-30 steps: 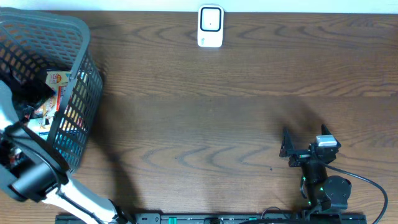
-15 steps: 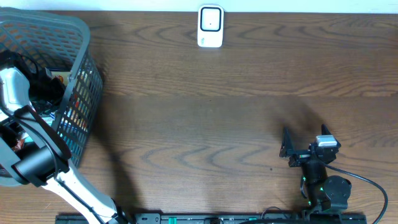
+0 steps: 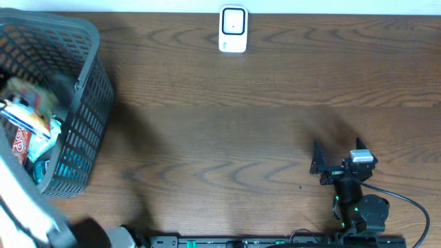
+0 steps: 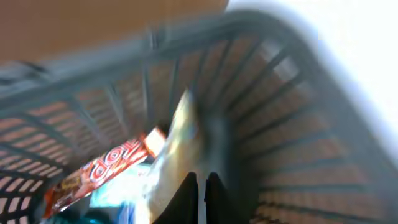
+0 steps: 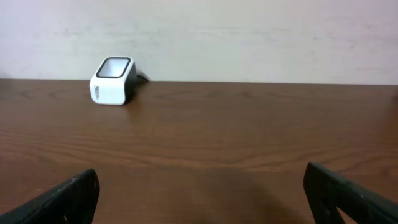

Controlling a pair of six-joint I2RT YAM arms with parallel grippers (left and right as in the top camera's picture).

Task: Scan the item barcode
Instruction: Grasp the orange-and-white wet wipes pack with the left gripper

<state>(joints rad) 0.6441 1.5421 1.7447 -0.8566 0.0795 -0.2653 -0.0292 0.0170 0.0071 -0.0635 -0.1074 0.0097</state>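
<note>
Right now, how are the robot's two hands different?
The left hand is shut; the right hand is wide open. The left hand is up above the grey plastic mesh basket of snack packets; the right hand sits above the brown wooden table, facing the small white box-shaped scanner. Both have two dark fingers.

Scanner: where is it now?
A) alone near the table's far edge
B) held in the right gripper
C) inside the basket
A: the white scanner stands alone near the far edge, apart from the basket and the open, empty right gripper.
</note>
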